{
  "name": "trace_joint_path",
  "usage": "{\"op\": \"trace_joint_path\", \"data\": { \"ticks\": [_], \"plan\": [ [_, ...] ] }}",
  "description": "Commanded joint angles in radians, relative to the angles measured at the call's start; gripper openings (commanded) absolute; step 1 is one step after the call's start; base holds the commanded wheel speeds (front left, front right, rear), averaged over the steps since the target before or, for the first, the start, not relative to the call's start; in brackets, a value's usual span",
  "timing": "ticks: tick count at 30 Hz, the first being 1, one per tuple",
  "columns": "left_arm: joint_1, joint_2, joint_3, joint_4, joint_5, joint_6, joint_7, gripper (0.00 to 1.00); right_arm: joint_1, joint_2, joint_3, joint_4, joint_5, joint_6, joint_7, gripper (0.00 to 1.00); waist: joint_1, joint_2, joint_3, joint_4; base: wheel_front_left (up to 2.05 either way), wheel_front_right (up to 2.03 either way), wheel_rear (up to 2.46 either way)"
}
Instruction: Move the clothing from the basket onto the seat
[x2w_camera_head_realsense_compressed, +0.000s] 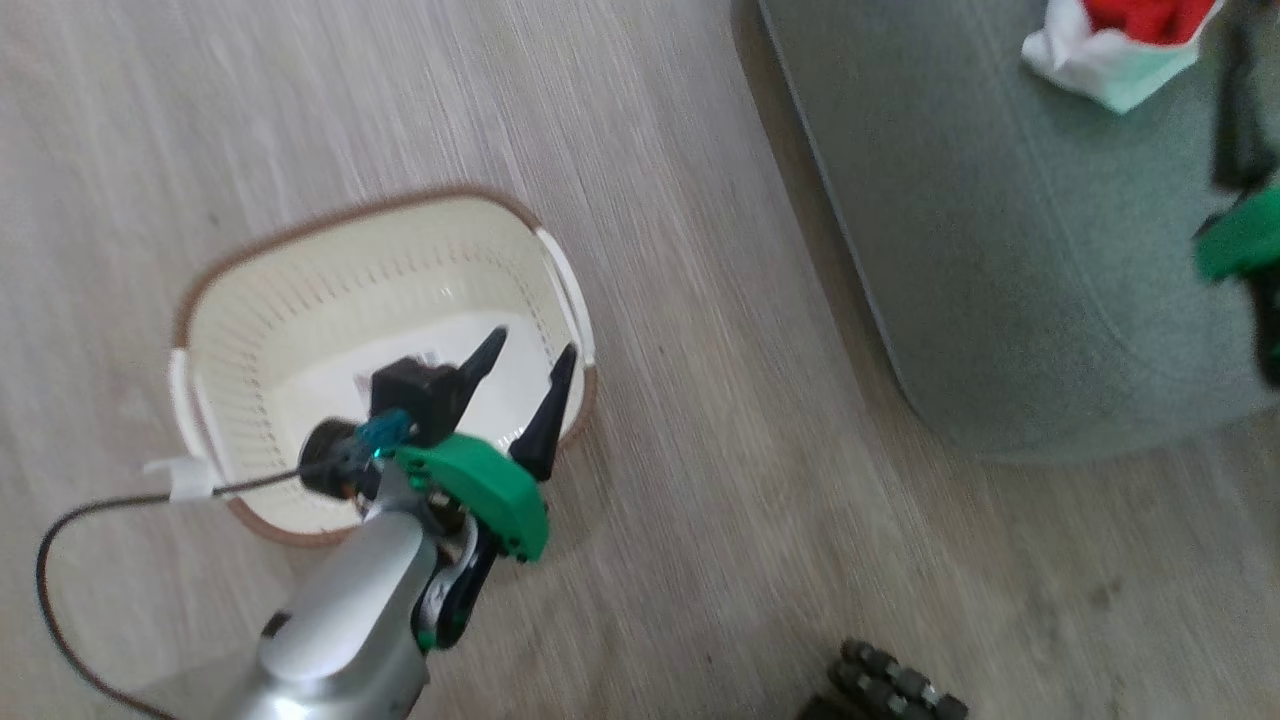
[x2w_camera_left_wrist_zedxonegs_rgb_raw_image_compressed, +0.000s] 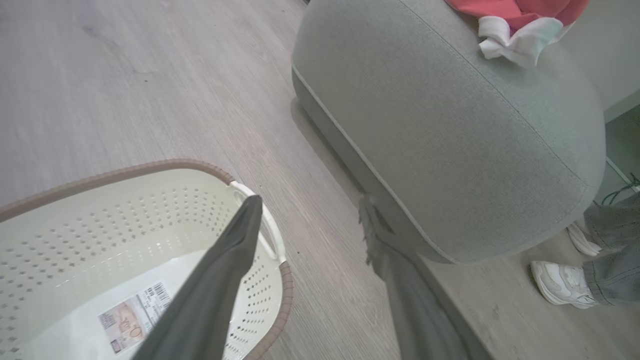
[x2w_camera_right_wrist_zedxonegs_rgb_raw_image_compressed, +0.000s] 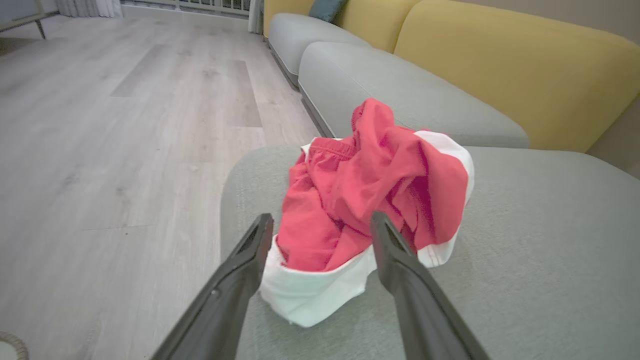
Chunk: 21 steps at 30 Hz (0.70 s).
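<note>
**Status: Clothing Lying on the Seat, Both Grippers Spread**

We are working over a pale wood-grain floor (x2w_camera_head_realsense_compressed: 700, 300). The basket (x2w_camera_head_realsense_compressed: 300, 290) is standing on it, well apart from the seat (x2w_camera_head_realsense_compressed: 1000, 250).

Nearest to us, the left gripper (x2w_camera_head_realsense_compressed: 533, 345) is hanging above the end of the basket that lies nearer the seat. Its two dark fingers are spread wide and gripping nothing. In the left wrist view, one finger is crossing in front of the white side handle (x2w_camera_left_wrist_zedxonegs_rgb_raw_image_compressed: 267, 235), and a sticker (x2w_camera_left_wrist_zedxonegs_rgb_raw_image_compressed: 131, 320) is showing on the basket's bottom. A dark cable (x2w_camera_head_realsense_compressed: 60, 560) is looping from the left wrist out over the floor beside the basket.

Farther out, the seat is resting on the floor with a rounded corner turned toward us. The clothing (x2w_camera_right_wrist_zedxonegs_rgb_raw_image_compressed: 370, 190) is lying crumpled on top of the seat near its edge, red fabric heaped over a white panel. The right gripper (x2w_camera_right_wrist_zedxonegs_rgb_raw_image_compressed: 321, 216) is hovering just before the heap, fingers standing wide apart, one tip at either side of its near edge. We are seeing no pinch on the fabric, so we are reading this hand as spread and holding nothing.

Beyond the seat, grey sofa cushions (x2w_camera_right_wrist_zedxonegs_rgb_raw_image_compressed: 390, 85) and a yellow backrest (x2w_camera_right_wrist_zedxonegs_rgb_raw_image_compressed: 500, 75) are lining the far side. In the left wrist view, a person's white shoe (x2w_camera_left_wrist_zedxonegs_rgb_raw_image_compressed: 560, 282) is standing on the floor past the seat.
</note>
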<state>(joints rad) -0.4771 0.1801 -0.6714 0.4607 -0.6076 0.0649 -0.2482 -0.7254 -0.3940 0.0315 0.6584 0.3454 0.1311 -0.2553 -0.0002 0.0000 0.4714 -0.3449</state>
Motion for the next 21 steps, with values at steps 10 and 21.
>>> {"op": "trace_joint_path", "data": {
  "ticks": [10,21],
  "plan": [
    [0.196,-0.021,0.316,-0.035,0.075,0.013,-0.013,1.0,0.368,0.092,0.03,-0.248,0.004,0.0,-0.006,1.0,0.0002,0.0,-0.279,0.199,0.0,0.0,0.0],
    [0.334,-0.086,0.542,-0.063,0.214,-0.033,-0.013,1.0,0.584,0.25,-0.033,-0.32,-0.194,0.0,-0.006,1.0,0.0002,0.0,-0.43,0.323,0.0,0.0,0.0]
  ]
}}
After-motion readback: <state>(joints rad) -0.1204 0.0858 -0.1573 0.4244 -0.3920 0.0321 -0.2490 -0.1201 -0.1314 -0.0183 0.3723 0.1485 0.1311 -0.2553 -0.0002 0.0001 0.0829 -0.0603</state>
